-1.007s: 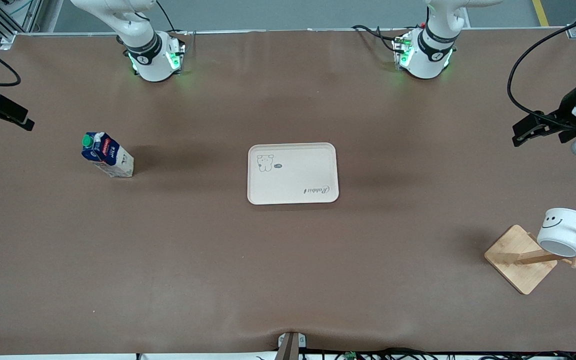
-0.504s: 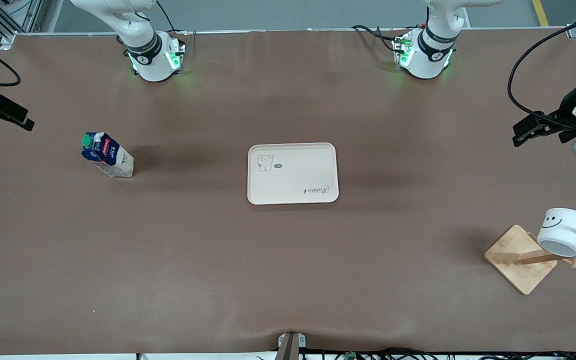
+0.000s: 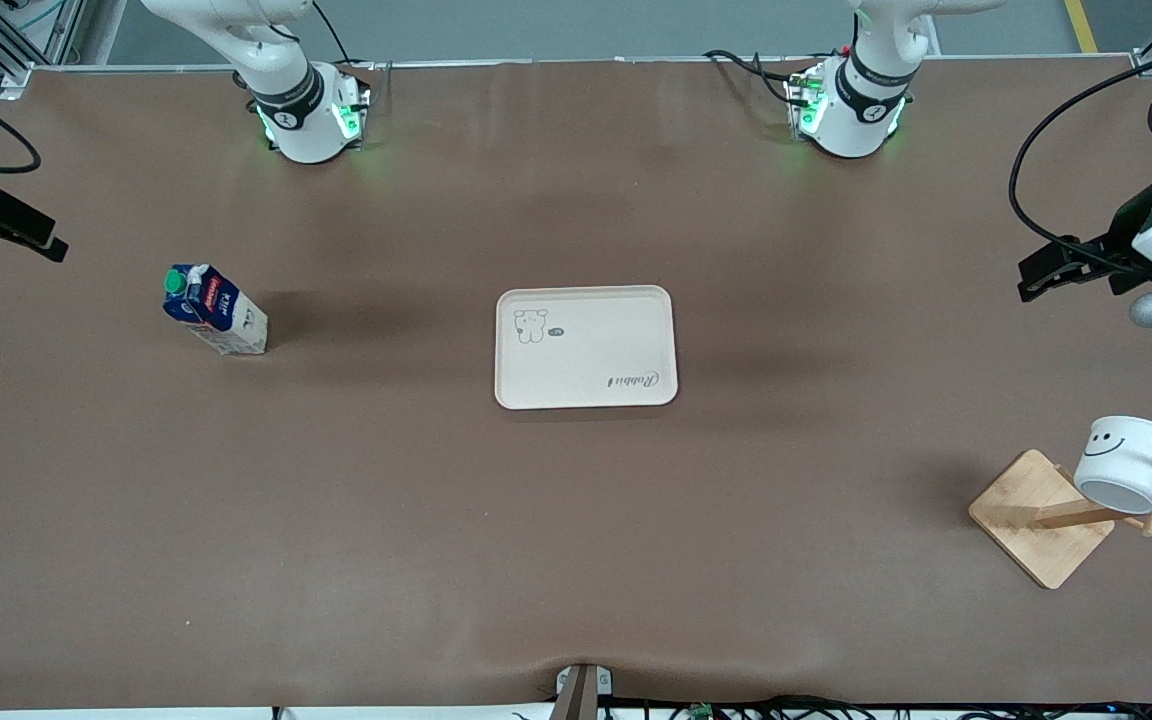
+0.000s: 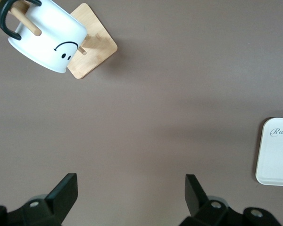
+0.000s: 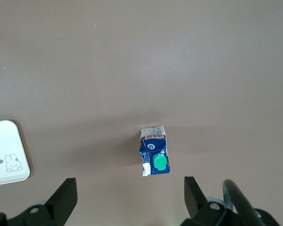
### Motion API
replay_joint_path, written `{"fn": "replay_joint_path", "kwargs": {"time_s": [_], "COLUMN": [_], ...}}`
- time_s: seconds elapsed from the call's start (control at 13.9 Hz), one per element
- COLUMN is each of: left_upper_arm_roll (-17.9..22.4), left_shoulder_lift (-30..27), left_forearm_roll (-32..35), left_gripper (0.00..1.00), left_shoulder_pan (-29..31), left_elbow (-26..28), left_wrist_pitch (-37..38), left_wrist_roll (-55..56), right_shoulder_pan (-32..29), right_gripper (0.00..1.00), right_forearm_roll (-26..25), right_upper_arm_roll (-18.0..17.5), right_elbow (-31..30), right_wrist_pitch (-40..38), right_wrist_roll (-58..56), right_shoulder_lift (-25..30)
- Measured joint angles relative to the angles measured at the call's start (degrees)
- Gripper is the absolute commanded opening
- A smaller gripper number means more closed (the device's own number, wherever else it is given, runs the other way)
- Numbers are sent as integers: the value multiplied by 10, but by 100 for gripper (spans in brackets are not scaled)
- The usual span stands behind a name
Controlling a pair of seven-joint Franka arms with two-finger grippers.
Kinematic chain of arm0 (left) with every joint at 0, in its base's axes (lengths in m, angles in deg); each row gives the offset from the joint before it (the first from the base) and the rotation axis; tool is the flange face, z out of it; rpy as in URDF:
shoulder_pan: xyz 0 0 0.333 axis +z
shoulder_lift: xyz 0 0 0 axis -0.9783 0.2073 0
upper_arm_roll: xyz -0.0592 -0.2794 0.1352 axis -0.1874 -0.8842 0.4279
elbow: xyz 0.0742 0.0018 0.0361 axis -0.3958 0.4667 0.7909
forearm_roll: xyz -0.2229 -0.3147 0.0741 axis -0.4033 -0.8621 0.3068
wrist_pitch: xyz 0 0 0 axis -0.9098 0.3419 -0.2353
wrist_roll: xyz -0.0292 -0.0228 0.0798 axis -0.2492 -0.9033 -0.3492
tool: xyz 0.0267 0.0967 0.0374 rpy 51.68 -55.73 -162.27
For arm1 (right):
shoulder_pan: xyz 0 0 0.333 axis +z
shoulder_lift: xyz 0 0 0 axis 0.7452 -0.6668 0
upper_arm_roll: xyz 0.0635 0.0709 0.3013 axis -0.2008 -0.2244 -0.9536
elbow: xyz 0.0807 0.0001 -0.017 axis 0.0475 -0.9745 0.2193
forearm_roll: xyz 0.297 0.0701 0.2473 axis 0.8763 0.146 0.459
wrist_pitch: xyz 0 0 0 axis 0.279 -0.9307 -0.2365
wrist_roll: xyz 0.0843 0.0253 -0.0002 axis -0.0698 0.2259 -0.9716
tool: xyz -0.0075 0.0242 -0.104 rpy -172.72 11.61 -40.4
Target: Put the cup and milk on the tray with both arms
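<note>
My left claw (image 3: 1046, 272) hangs released above the counter (image 3: 576, 520) at its end, lining up for the cup (image 3: 1126, 463) hung by its handle on a wooden stand (image 3: 1041, 516). My right claw (image 3: 36, 240), also released, hovers by the upright milk (image 3: 214, 310). The tray (image 3: 586, 346) waits empty between them, reachable by both.
</note>
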State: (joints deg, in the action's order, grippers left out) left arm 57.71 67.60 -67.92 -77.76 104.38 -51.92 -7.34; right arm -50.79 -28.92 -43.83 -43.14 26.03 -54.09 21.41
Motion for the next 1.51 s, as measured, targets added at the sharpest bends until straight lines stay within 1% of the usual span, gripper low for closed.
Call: {"fn": "replay_joint_path", "kwargs": {"time_s": [0.43, 0.72, 1.15, 1.37, 1.51], "left_upper_arm_roll": [1, 1, 1, 1, 1], "left_shoulder_lift": [24, 32, 36, 35, 28], "left_forearm_roll": [0, 0, 0, 0, 0], "left_gripper": [100, 100, 100, 100, 100], "left_shoulder_pan": [7, 29, 51, 72, 75], "left_elbow": [-4, -29, -31, -8, 35], "left_wrist_pitch": [-1, -1, -3, -39, -104], "left_wrist_roll": [0, -1, -1, -1, 1], "right_shoulder_pan": [-18, -19, -29, -22, -16], "right_gripper": [100, 100, 100, 100, 100], "right_forearm_roll": [1, 1, 1, 3, 3], "right_upper_arm_roll": [0, 0, 0, -7, -10], "right_elbow": [0, 0, 8, 27, 32], "right_wrist_pitch": [0, 1, 11, 14, 14], "right_wrist_roll": [0, 1, 1, 1, 1], "right_shoulder_lift": [-9, -14, -47, -57, -61]}}
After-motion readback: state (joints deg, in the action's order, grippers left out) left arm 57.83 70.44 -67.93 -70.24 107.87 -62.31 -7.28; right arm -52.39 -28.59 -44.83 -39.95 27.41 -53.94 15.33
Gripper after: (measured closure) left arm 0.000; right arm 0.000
